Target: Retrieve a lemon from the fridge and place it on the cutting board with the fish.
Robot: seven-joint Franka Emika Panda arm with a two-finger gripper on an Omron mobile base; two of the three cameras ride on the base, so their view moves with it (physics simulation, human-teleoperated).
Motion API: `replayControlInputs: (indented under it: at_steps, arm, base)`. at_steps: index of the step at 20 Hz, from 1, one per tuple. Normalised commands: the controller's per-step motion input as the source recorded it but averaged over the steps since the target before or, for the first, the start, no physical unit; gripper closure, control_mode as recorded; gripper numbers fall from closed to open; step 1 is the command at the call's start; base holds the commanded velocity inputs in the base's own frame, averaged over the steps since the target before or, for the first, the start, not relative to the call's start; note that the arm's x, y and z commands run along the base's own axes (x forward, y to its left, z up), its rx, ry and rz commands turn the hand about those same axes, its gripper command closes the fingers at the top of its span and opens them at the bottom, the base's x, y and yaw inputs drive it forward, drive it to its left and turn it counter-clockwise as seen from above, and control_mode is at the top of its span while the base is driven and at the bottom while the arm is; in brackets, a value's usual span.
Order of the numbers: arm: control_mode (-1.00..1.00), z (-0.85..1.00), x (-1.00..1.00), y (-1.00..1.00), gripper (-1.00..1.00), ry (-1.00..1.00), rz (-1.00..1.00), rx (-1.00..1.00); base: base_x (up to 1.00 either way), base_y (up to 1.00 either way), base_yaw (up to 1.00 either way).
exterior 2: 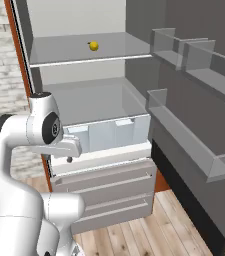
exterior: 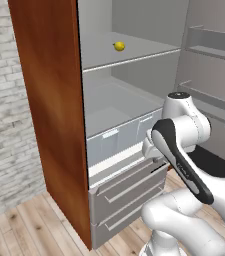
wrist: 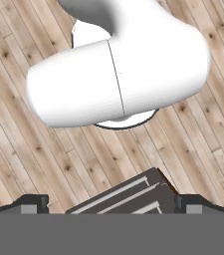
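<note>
Plainly the reach has not begun; the fridge (exterior: 134,100) stands open, its upper shelf (exterior 2: 84,52) carrying the lemon (exterior: 119,46) toward twelve o'clock, its translucent drawer (exterior 2: 106,135) seemingly empty; the gripper (wrist: 111,211) points at the wooden floor (wrist: 24,149), jaws fully spread, holding nothing; next it must pull open that drawer.

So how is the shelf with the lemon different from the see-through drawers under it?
The shelf is a flat open slab high in the fridge, while the translucent drawers are boxes with front walls, lower down. The shelf carries the small yellow lemon; nothing can be made out in the drawers. The shelf looks solid grey, the drawers pale and see-through. Both sit inside the open fridge, facing the robot.
</note>
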Motion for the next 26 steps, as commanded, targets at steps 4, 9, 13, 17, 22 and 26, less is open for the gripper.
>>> replayControlInputs:
  at_steps: [4,9,13,17,22,26]
  arm:
    - [1.0,0.0,0.0,0.0,-1.0,0.0,0.0,0.0]
    - [1.0,0.0,0.0,0.0,-1.0,0.0,0.0,0.0]
    - [1.0,0.0,0.0,0.0,-1.0,0.0,0.0,0.0]
    - [1.0,0.0,0.0,0.0,-1.0,0.0,0.0,0.0]
    - [1.0,0.0,0.0,0.0,-1.0,0.0,0.0,0.0]
    - [1.0,0.0,0.0,0.0,-1.0,0.0,0.0,0.0]
  base:
    - [0.6,-0.33,0.45]
    - [0.44,-0.25,0.46]
    - [0.55,-0.49,0.38]
    - [0.4,-0.54,0.28]
    - [0.29,-0.58,0.11]
    - [0.23,-0.47,0.02]
